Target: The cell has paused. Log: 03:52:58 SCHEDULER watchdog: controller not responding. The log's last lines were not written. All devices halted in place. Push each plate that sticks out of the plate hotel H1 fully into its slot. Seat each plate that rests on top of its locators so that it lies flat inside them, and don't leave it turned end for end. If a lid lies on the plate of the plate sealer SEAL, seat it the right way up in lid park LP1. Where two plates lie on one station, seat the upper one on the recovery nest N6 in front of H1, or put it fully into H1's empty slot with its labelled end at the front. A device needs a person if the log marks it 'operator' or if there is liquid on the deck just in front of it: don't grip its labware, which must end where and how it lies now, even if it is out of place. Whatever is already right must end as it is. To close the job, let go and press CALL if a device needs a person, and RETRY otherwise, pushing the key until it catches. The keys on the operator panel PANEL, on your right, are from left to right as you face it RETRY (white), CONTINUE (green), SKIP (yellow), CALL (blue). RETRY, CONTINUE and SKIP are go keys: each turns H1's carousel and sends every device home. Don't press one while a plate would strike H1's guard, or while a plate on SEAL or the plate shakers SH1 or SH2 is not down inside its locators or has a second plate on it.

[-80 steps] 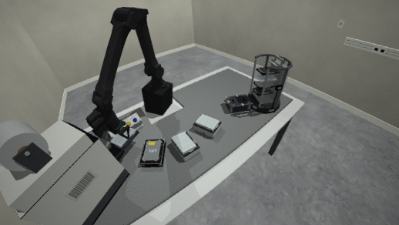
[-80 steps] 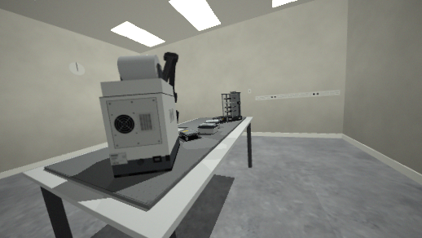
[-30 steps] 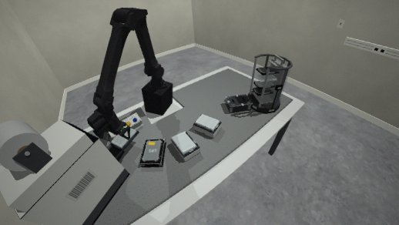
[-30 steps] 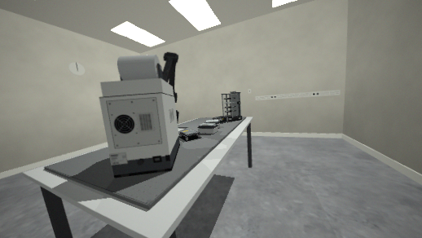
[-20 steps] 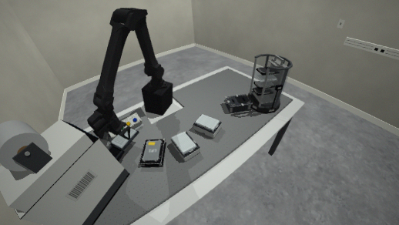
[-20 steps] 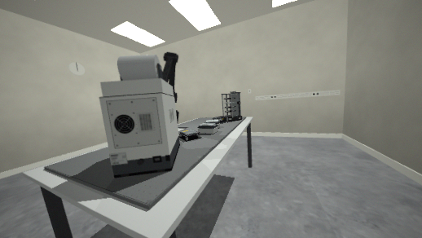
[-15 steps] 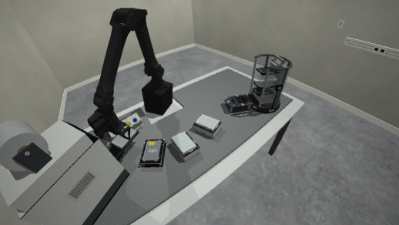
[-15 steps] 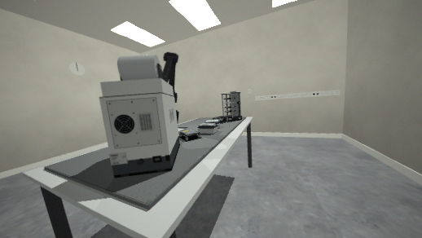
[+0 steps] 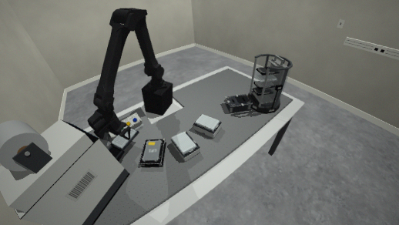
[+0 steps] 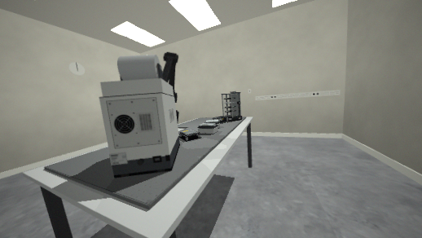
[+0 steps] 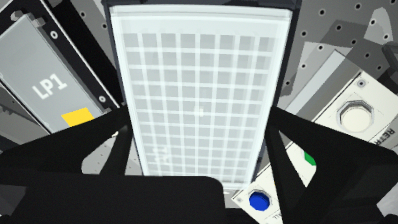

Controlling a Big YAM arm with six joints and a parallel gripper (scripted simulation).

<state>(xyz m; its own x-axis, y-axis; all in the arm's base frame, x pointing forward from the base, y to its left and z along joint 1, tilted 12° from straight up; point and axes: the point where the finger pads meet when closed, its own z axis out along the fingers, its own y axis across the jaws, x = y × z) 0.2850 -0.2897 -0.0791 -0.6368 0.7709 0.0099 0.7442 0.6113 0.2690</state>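
A pale, clear-topped plate [image 9: 124,142] [image 11: 200,75] with a well grid is between my fingers over the dark nest at the front of the plate sealer SEAL [image 9: 69,169] [image 10: 138,140]. My gripper [image 9: 120,138] [image 11: 198,112] is shut on its long sides. I cannot tell whether a lid is on it, or whether it touches the nest. Lid park LP1 [image 9: 152,153] [image 11: 40,65] is empty. Two stations beyond carry pale-topped plates, a nearer plate [image 9: 185,142] and a farther plate [image 9: 208,122]. The plate hotel H1 [image 9: 266,92] [image 10: 233,107] holds several plates; their seating is unclear.
The operator panel PANEL [image 9: 132,121] [image 11: 325,125] is close beside my gripper, with the white key [image 11: 355,116] and blue key [image 11: 259,200] in view. A dark nest [image 9: 237,102] stands in front of H1. The black arm base [image 9: 158,98] stands behind the panel.
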